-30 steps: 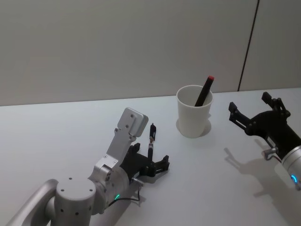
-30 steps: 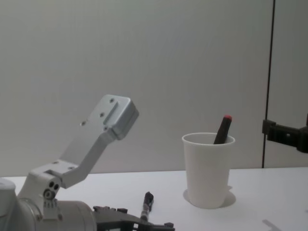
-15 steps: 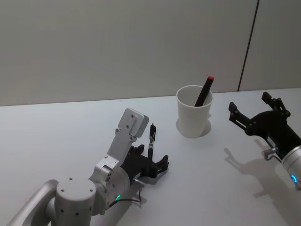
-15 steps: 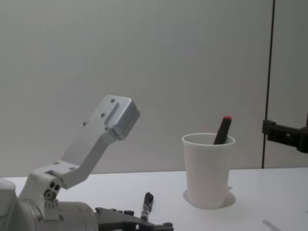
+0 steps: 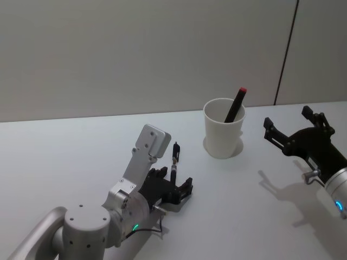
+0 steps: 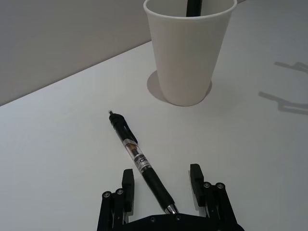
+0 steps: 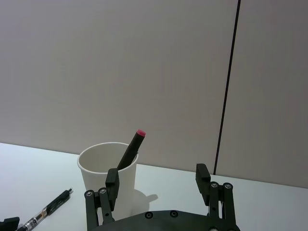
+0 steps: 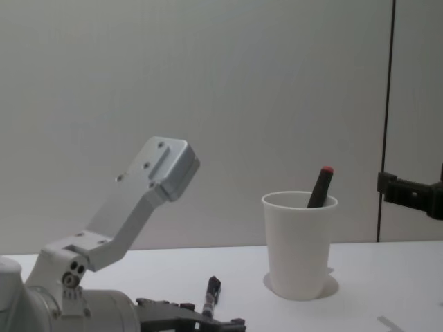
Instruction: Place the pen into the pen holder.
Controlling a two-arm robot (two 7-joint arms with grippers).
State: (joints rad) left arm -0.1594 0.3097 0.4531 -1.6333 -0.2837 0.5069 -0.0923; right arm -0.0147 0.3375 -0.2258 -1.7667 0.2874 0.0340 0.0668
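A black pen [image 5: 173,160] lies flat on the white table, its clicker end toward the pen holder [image 5: 223,130], a white paper cup. A black marker with a red cap [image 5: 235,104] stands in the cup. My left gripper [image 5: 173,182] sits low over the table, open, with a finger on each side of the pen's near end [image 6: 144,166] and not touching it. In the left wrist view the cup [image 6: 187,53] stands beyond the pen. My right gripper [image 5: 288,119] hovers open to the right of the cup, holding nothing; its wrist view looks at the cup [image 7: 108,178] and the pen [image 7: 48,209].
The white table [image 5: 81,146] runs back to a plain grey wall. A dark vertical seam [image 5: 286,51] in the wall is to the right of the cup. In the chest view the left arm's silver link [image 8: 149,187] rises to the left of the cup [image 8: 299,242].
The left gripper's fingers have drawn slightly closer together around the pen. The pen, the cup and the right arm have not moved.
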